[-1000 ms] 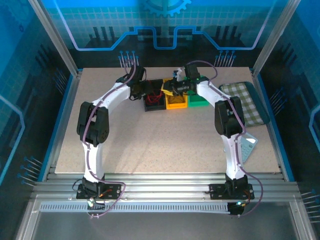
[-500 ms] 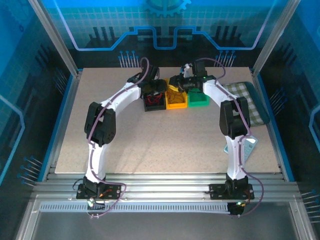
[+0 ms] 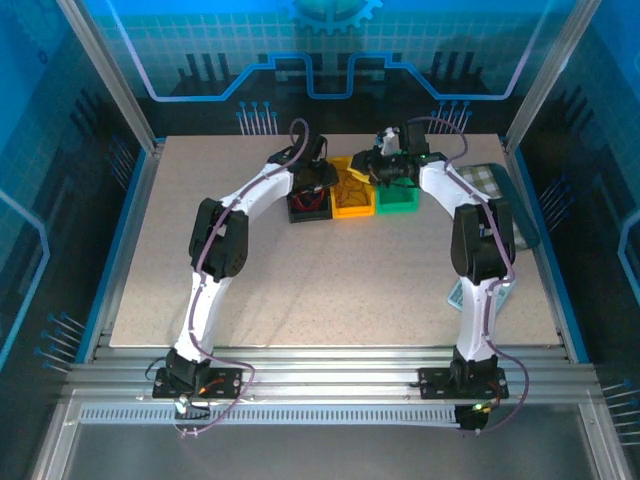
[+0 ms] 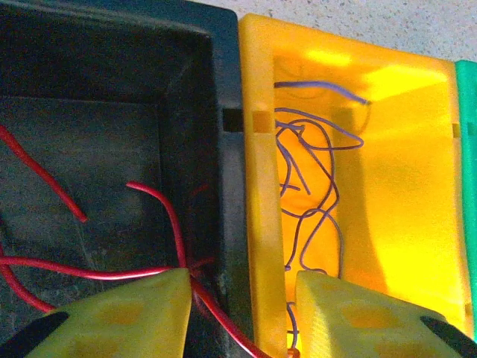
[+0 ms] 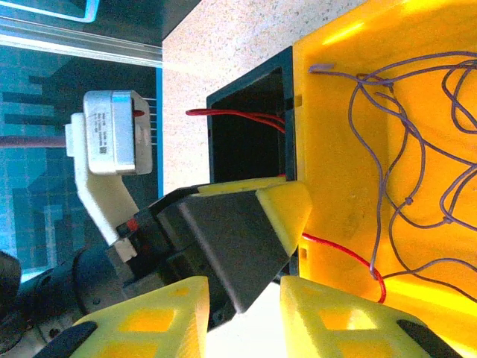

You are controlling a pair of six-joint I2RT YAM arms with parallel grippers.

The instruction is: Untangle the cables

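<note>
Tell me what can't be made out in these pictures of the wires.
- Red wires, left wrist view: near ends run off the bottom edge between the left fingers.
- Green bin, left wrist view: cut by the right edge, contents unseen.
- Top view: wires in the black bin too small to trace.
- Purple wires, right wrist view: cut off at the right edge.

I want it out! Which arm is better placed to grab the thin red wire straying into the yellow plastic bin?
Probably left: the left gripper, jaws open, straddles the thin red wire at the wall of the black plastic bin.
</note>
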